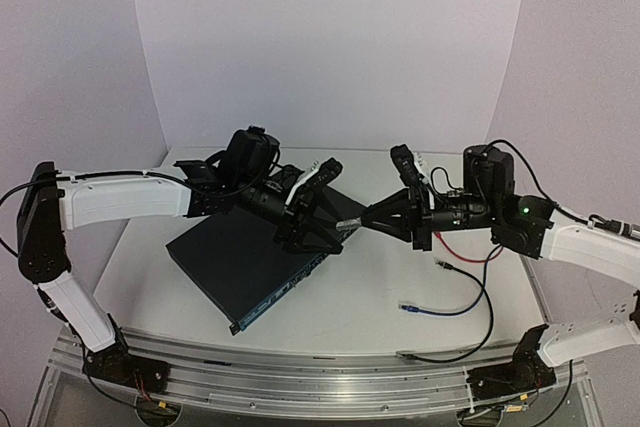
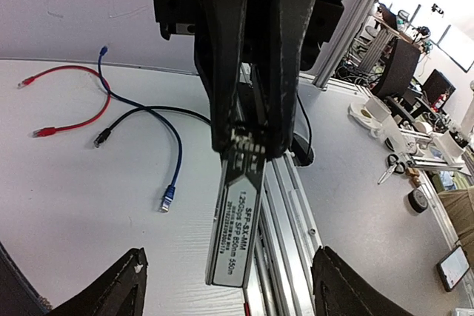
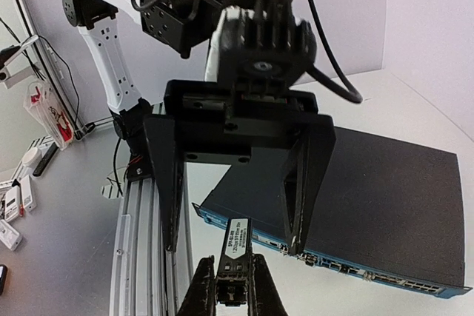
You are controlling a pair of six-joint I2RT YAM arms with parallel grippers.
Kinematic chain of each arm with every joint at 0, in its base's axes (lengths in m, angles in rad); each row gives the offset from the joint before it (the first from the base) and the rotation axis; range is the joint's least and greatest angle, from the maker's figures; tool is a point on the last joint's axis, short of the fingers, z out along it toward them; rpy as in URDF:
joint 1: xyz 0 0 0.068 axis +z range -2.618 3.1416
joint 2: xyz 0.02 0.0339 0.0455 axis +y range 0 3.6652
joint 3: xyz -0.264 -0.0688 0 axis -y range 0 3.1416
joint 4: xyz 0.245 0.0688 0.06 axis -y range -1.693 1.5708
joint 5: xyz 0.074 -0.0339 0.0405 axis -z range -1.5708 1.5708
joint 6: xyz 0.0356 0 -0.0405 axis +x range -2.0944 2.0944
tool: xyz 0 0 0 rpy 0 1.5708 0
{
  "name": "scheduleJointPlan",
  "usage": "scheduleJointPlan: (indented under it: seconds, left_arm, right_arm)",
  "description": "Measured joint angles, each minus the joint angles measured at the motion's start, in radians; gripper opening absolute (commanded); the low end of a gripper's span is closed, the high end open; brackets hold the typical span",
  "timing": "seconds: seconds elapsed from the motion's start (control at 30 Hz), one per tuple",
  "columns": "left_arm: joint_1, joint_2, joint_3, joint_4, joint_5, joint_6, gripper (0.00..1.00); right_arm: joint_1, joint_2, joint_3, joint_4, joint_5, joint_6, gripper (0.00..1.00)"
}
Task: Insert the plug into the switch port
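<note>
here, slim labelled plug [image 2: 238, 234], flat dark switch [image 3: 385, 183]

Plug [image 1: 348, 224] in right fingers [image 1: 385, 215] (near switch [image 1: 215, 257])

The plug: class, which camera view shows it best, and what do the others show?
The left wrist view: the plug fills the centre, its printed label facing the camera, clamped by the right gripper. The right wrist view shows it foreshortened between that gripper's fingers. The top external view shows only a small grey sliver.
</note>
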State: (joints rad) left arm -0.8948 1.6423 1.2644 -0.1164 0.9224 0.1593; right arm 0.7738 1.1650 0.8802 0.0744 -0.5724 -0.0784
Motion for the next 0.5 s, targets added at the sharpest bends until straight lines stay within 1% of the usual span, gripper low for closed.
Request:
scheduleJointPlan:
  seconds: [0.1,0.2,0.33,0.5]
  left_arm:
    - [0.000,0.009,0.000,0.030,0.036,-0.019,0.66]
    - [0.000,0.014,0.000,0.065,0.070,-0.042,0.60]
    - [0.000,0.016,0.000,0.119,0.092,-0.075,0.51]
    - [0.000,0.016,-0.002,0.192,0.096,-0.111,0.37]
  right_arm:
    - [0.000,-0.019,0.000,0.009,-0.001,0.000,0.00]
    - [0.000,-0.026,-0.002,0.017,-0.004,0.000,0.00]
    - [0.000,-0.026,-0.013,0.022,-0.003,0.000,0.00]
    - [0.000,-0.026,-0.025,0.028,-0.001,0.001,0.00]
